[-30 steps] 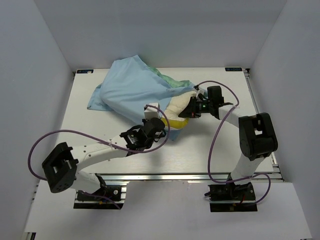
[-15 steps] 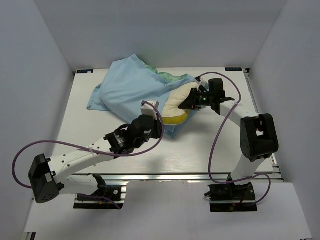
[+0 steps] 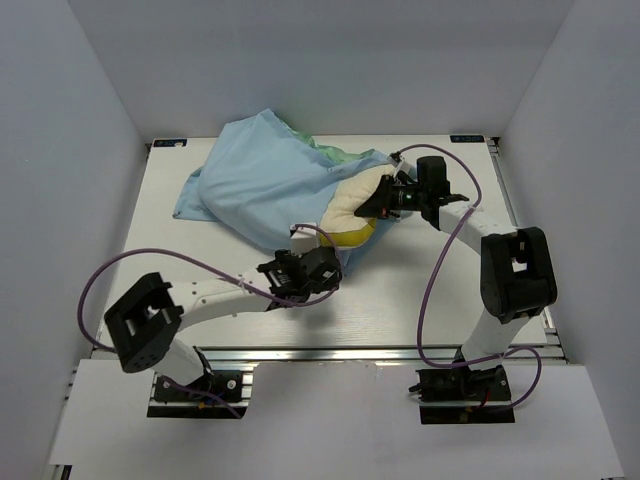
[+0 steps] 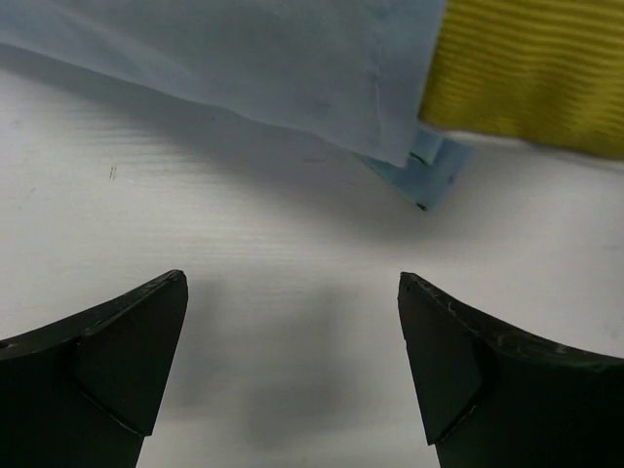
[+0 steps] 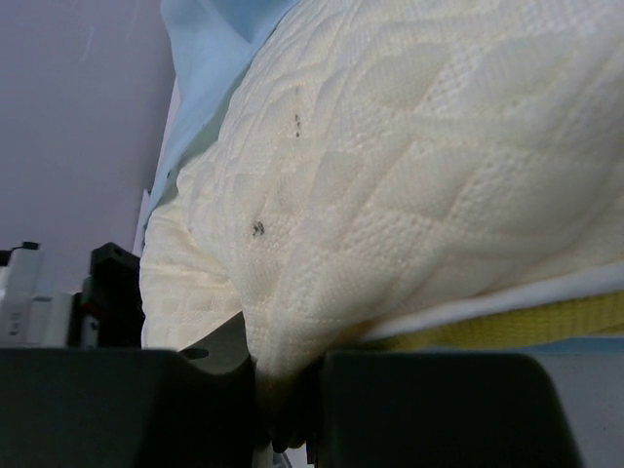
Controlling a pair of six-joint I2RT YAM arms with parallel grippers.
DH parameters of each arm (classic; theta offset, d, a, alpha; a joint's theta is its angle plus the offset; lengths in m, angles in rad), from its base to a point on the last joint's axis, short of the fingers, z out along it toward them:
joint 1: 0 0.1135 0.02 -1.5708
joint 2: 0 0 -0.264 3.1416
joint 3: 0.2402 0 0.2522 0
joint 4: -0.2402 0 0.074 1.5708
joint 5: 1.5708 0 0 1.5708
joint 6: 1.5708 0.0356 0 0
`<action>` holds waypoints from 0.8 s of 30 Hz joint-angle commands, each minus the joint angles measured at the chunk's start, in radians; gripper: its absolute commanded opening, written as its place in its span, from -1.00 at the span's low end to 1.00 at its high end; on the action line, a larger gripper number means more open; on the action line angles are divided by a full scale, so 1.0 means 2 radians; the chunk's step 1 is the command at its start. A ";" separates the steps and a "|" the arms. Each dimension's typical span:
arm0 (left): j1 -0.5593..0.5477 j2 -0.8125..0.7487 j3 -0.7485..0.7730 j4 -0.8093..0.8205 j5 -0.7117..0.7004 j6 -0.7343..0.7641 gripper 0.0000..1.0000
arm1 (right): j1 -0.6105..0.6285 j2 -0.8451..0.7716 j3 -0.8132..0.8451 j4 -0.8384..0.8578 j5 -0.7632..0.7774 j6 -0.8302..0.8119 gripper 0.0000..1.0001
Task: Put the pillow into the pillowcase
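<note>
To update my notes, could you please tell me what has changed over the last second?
The left gripper let go of the pillowcase edge, opened wide and drew back over the table. The right gripper, shut on the pillow, pushed it slightly toward the table's far edge. The pillow stays partly outside the pillowcase.

- The left arm point(image 3: 215, 297) rises from its base at lower left, bends at a black elbow, and its white forearm runs rightward toward the frame's centre
- The left gripper point(image 3: 328, 268) sits low, just below centre; in its wrist view point(image 4: 292, 341) the two dark fingers point(image 4: 117, 351) stand wide apart at the bottom corners with nothing between them
- The right arm point(image 3: 512, 272) climbs from lower right to a black elbow at the right, then reaches up and left
- The right gripper point(image 3: 372, 207) points left, just right of centre; in its wrist view point(image 5: 285, 400) the jaws sit nearly together at the bottom edge, pinching a fold of the pillow point(image 5: 409, 175)
</note>
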 commanded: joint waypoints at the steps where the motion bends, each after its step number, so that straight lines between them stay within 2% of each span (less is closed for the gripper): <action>1: -0.002 0.021 0.034 0.002 -0.073 -0.053 0.96 | 0.000 -0.032 0.033 0.061 -0.024 0.031 -1.00; 6: -0.002 0.044 0.045 0.053 -0.097 -0.049 0.96 | -0.001 -0.037 0.029 0.063 -0.033 0.039 -1.00; 10: -0.002 0.063 0.057 0.059 -0.090 -0.064 0.96 | -0.001 -0.037 0.021 0.060 -0.034 0.035 -1.00; 18: -0.002 0.041 0.010 0.117 -0.124 -0.097 0.96 | -0.001 -0.035 0.007 0.059 -0.036 0.032 -1.00; 22: 0.009 0.060 0.004 0.140 -0.144 -0.113 0.71 | 0.000 -0.039 0.005 0.065 -0.046 0.048 -1.00; 24: 0.017 0.075 0.006 0.156 -0.147 -0.118 0.45 | 0.000 -0.043 0.004 0.067 -0.051 0.051 -1.00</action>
